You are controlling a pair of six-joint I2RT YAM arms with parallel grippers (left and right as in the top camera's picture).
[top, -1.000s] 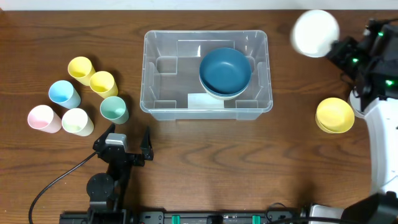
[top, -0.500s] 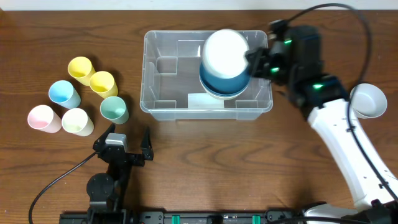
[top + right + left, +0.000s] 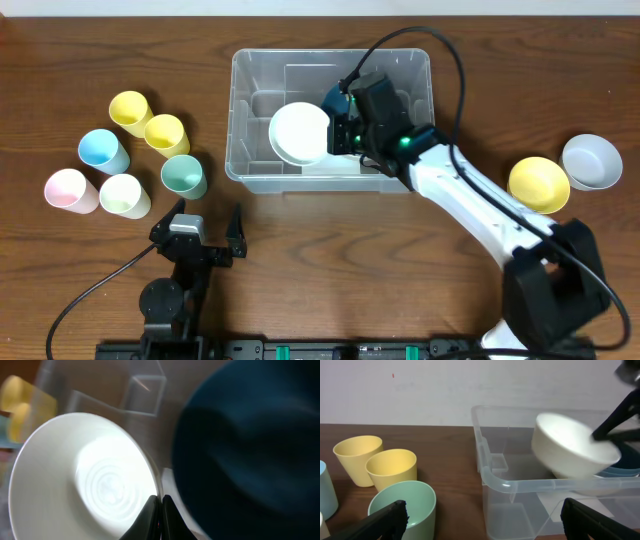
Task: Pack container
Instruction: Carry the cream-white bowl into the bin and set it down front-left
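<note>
Clear container point(image 3: 240, 120), open-topped, at the far middle of the bench point(image 3: 330, 270). Holds a dark blue bowl point(image 3: 333, 98) toward its right end. Over the left half, just beside that one: a white bowl point(image 3: 299, 134), tilted, off the floor, pinched at its rim by the right claw point(image 3: 159, 510), thin fingers pressed close on either side of the bowl's wall. Right arm stretched in across the near right wall.

Mid-placement, by the look of it: bowl in the air inside the bin's outline, not yet released. Next move, probably: level it and lower it onto the bare floor left of the blue bowl, clear of the left wall, then spread the fingers and lift straight up without catching the rim.

Outside to the right, just beside each other: a yellow bowl point(image 3: 538, 183) and a grey bowl point(image 3: 591, 161), not yet packed. Outside to the left: a cluster of upright pastel cups point(image 3: 124, 195). Near the front edge, short of the container's near-left corner: the left claw point(image 3: 205, 228), spread wide, pinching nothing.
</note>
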